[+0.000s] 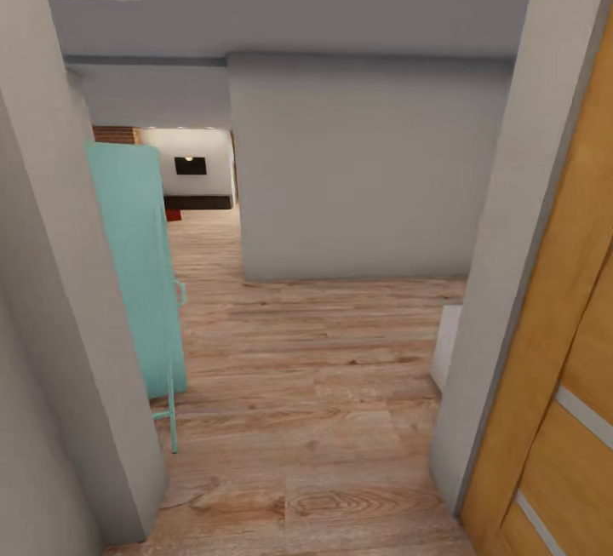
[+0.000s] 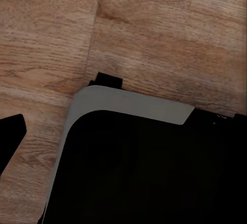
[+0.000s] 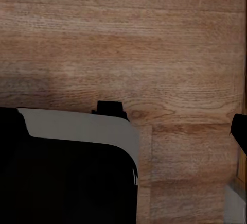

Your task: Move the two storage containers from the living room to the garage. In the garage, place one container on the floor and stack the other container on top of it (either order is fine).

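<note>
- One teal panel (image 1: 136, 275) stands in a hallway with a wood-plank floor (image 1: 315, 420).
- One grey wall (image 1: 358, 173) faces the camera, right of the teal panel.
- One orange wood door (image 1: 562, 386) stands far right of it.
- Beyond the teal panel, one lit room (image 1: 191, 169) shows.
- Both wrist views look down on planks and the robot's dark base (image 2: 149, 172); I cannot tell whether either gripper is spread or pressed together.

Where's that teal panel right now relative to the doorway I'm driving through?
In the head view the teal panel stands on the left, just past the grey doorframe wall, over the wood-plank floor; the orange wooden door is opposite, on the right.
</note>
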{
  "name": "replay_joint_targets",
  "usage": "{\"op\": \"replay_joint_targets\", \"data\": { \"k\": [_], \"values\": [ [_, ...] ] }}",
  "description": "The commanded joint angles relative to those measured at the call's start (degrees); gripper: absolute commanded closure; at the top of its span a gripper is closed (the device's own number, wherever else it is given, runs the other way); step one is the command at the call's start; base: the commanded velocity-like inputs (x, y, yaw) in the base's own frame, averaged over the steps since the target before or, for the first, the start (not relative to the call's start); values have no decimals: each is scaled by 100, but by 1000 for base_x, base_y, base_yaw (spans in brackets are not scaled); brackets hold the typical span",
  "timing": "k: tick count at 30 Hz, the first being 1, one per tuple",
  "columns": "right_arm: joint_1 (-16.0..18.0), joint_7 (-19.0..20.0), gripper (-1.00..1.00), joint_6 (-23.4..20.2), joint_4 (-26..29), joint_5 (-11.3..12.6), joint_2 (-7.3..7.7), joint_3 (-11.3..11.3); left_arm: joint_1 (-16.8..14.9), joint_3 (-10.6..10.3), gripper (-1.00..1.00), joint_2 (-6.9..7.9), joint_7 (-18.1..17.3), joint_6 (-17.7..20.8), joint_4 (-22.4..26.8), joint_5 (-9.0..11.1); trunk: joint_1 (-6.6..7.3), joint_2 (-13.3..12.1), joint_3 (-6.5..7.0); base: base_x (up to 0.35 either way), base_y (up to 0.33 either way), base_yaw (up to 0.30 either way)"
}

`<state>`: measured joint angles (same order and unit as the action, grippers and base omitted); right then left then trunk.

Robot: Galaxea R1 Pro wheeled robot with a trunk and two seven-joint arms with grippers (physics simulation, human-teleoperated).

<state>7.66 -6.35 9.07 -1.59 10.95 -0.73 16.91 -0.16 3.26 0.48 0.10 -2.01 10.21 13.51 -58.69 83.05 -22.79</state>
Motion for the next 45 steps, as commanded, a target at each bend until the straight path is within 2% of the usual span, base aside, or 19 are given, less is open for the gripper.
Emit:
{"op": "replay_joint_targets", "data": {
  "k": [1, 45],
  "values": [
    [6, -14, -100, 33, -17, 56, -3, 49, -2, 32, -100, -3, -1, -10, -27, 2, -3, 3, -6, 323, 0, 0],
    [5, -24, -100, 33, -17, 56, -6, 49, -2, 52, -100, 22, -1, -10, -81, 11, -3, 3, -6, 323, 0, 0]
  ]
}}
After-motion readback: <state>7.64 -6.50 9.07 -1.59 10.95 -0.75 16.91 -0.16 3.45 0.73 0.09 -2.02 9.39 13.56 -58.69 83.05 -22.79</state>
